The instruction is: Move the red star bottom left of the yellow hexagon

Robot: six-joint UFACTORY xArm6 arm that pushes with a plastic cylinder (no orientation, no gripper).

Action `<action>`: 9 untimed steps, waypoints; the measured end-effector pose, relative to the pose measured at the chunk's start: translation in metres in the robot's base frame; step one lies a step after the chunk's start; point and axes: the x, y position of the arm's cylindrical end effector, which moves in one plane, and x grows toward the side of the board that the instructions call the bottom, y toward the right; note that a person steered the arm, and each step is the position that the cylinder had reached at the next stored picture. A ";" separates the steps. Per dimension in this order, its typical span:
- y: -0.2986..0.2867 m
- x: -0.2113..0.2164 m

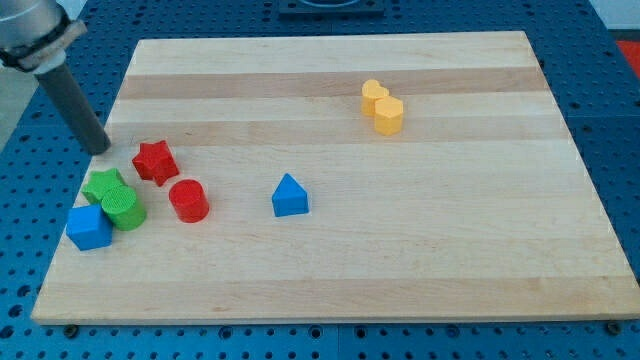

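Blue perforated metal surrounds a pale wooden board (330, 270) that fills most of the view and holds eight small blocks.

No jaws exist on this arm: it ends in a dark rod slanting down from the view's top left, and my tip (103, 149) sits at the board's left edge, just left of the red star (155, 162) with a small gap between them.

Below the star lies a cluster: a red cylinder (188, 200) to its lower right, then a green star (104, 184), a green cylinder (125, 210) and a blue cube (89, 228) packed close together. A blue triangular block (290, 195) stands alone near the board's middle.

Far off toward the view's upper right sit the yellow hexagon (388, 114) and, touching its upper left, a second yellow block (373, 94) whose shape is unclear.

My judgement: the approach step is in hand, and the star is not yet delivered. The next move calls for a long push rightward and slightly upward, passing above the red cylinder and the blue triangular block, and stopping short of the hexagon, below and to its left.
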 end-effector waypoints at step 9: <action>0.262 0.022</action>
